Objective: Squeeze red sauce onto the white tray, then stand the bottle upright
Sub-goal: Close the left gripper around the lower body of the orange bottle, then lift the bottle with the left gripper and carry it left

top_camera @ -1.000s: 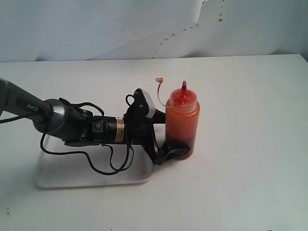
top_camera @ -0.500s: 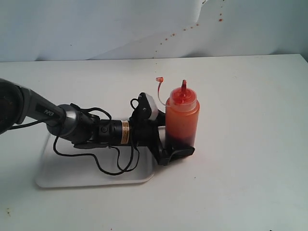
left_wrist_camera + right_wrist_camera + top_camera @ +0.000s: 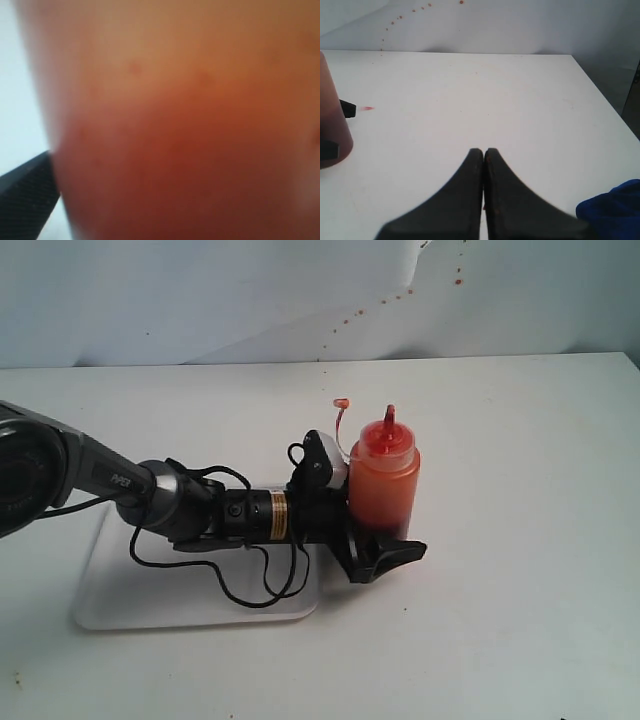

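- Both left gripper (image 3: pixel 392 540) jaws are spread wide about the bottle (image 3: pixel 383 490), which is stood upright just beside the white tray (image 3: pixel 110 610).
- On the right gripper (image 3: pixel 484 155), jaws are pressed together.
- Grasp is judged in hand; a closing of the jaws is called for.

Orange-red translucent plastic squeeze bottle (image 3: pixel 382 485) stands mid-table, left gripper (image 3: pixel 388 540) jaws spread either side of its base. The black arm (image 3: pixel 180 505) lies low over the flat white plastic tray (image 3: pixel 110 600), so that approach is blocked. Right of the bottle and behind it, the white table (image 3: pixel 520 490) runs bare: clear passage.
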{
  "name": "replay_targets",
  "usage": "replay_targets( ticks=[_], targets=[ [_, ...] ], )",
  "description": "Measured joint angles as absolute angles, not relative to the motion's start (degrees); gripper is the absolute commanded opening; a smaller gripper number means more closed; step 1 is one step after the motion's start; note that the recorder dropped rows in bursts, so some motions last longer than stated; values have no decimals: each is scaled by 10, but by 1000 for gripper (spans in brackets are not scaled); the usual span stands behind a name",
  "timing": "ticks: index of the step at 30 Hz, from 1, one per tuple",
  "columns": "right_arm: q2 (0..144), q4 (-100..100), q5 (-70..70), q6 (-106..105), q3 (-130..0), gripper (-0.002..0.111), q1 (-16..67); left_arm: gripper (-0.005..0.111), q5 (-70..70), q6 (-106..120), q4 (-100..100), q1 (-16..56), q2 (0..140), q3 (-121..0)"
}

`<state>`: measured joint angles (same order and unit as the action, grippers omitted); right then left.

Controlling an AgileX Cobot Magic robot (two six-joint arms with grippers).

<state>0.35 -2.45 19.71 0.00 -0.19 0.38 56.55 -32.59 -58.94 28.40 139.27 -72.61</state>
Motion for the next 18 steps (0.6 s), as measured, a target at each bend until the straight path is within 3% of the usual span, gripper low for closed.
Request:
replay_targets(
  ticks=[5, 7, 14, 15, 18],
  targets=[
    [4, -25, 197, 0, -2, 0, 4, 96, 522, -314, -556, 305, 1393, -726],
    [4, -25, 197, 0, -2, 0, 4, 83, 501, -314, -555, 309, 1393, -726],
    [4, -25, 197, 0, -2, 0, 4, 6, 483, -309, -550, 311, 1393, -728],
    [4, -25, 197, 0, -2, 0, 4, 0, 483, -304, -550, 311, 1393, -728],
    [4, -25, 197, 0, -2, 0, 4, 1, 483, -271, -550, 311, 1393, -728]
  ],
)
